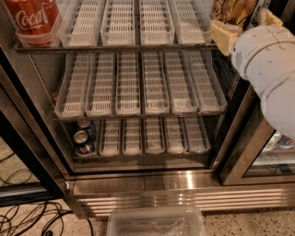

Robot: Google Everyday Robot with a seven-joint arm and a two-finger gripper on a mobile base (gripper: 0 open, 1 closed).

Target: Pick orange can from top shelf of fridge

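Observation:
The orange can [233, 9], copper with dark squiggles, stands at the far right of the top shelf [115, 47] of the fridge [161, 184]; its top is cut off by the frame. My gripper [246, 25] reaches in from the right on a white arm. It is open. One cream finger [224, 36] sits in front of the can's lower part and the other [269, 16] is to the can's right. The can's base is hidden behind the finger.
A red Coca-Cola can [32, 18] stands at the top shelf's left end. Two small blue cans [84, 138] sit on the bottom rack's left. The open glass door [258, 156] is at the left. A clear plastic bin [156, 223] and cables [27, 216] lie on the floor.

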